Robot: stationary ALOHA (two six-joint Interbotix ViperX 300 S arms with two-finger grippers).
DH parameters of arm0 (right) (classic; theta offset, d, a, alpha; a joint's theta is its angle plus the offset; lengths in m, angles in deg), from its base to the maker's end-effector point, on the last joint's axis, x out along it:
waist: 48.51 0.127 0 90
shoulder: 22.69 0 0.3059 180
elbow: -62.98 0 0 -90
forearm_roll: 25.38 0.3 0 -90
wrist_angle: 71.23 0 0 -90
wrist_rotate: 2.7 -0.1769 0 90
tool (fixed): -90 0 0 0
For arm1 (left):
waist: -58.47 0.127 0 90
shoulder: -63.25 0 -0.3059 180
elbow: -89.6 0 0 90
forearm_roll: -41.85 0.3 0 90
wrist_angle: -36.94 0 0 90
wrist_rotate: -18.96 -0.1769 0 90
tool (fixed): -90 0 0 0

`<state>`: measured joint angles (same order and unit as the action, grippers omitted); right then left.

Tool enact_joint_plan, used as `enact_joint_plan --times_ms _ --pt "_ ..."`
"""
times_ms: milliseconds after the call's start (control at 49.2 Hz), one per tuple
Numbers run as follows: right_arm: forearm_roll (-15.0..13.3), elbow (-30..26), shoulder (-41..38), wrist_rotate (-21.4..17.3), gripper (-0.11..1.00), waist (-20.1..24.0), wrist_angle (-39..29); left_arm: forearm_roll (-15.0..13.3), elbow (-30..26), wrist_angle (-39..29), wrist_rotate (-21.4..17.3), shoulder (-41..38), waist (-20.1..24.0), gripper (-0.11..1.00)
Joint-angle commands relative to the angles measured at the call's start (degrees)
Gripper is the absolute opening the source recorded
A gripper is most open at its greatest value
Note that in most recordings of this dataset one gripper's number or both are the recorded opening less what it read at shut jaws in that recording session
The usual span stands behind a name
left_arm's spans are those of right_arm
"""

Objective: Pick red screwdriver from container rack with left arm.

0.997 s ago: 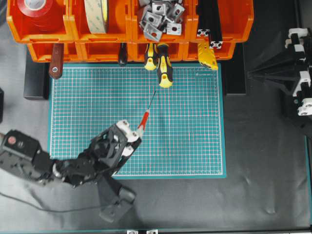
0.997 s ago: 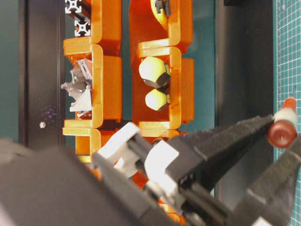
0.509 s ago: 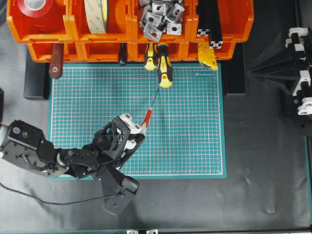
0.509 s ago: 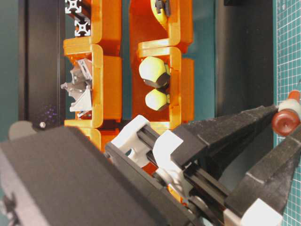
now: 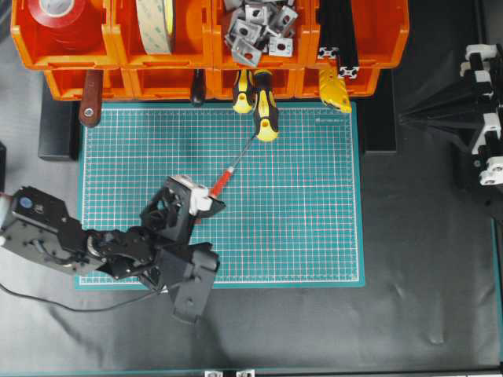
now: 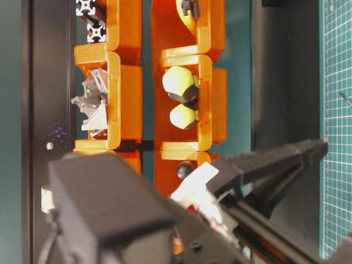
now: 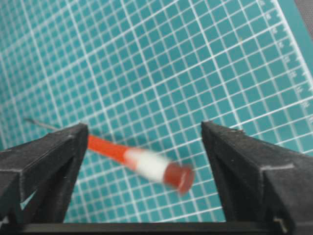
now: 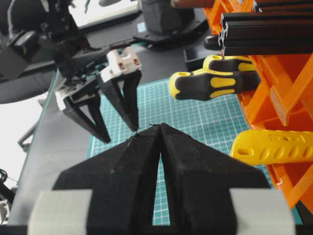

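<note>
The red screwdriver (image 5: 221, 180) lies slanted on the green cutting mat (image 5: 306, 220), in front of the orange container rack (image 5: 204, 47), its thin shaft pointing toward the rack. My left gripper (image 5: 200, 201) is open at its handle end. In the left wrist view the screwdriver (image 7: 142, 160) shows blurred between the wide-apart jaws of my left gripper (image 7: 144, 128), its red part meeting the left finger (image 7: 54, 156) and clear of the right finger. My right gripper (image 8: 159, 128) is shut and empty at the far right (image 5: 405, 119).
Two fat yellow-and-black screwdrivers (image 5: 265, 106) stick out of the rack's lower row over the mat's far edge. A maroon handle with a hole (image 5: 90, 98) and a yellow handle (image 5: 334, 88) hang from bins at opposite ends of that row. Tape rolls and metal brackets fill the upper bins.
The left jaws have opened and let go of the screwdriver's handle end. The screwdriver has shifted left and toward the rack; the left gripper has turned.
</note>
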<state>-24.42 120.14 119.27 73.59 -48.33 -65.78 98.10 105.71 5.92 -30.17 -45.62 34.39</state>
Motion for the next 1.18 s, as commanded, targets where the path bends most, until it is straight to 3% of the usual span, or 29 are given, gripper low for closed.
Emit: enact_joint_plan --times_ms 0,264,610,875,1159 --pt "0.09 -1.85 -0.35 -0.09 0.00 0.00 0.18 0.18 -0.09 0.18 4.31 4.66 0.00 0.88" --pt "0.09 -1.85 -0.35 -0.09 0.00 -0.09 0.09 0.26 2.46 -1.05 10.81 18.81 0.00 0.87" --pt "0.09 -1.76 -0.18 0.00 0.00 0.00 -1.05 0.18 11.51 0.44 20.04 40.78 -0.09 0.86" --pt "0.09 -1.85 0.70 0.00 0.00 -0.09 -1.93 0.26 17.31 1.32 20.65 49.13 0.26 0.86" --pt "0.09 -1.85 0.97 0.00 0.00 -0.09 -1.93 0.26 18.54 1.32 20.65 52.12 0.79 0.86"
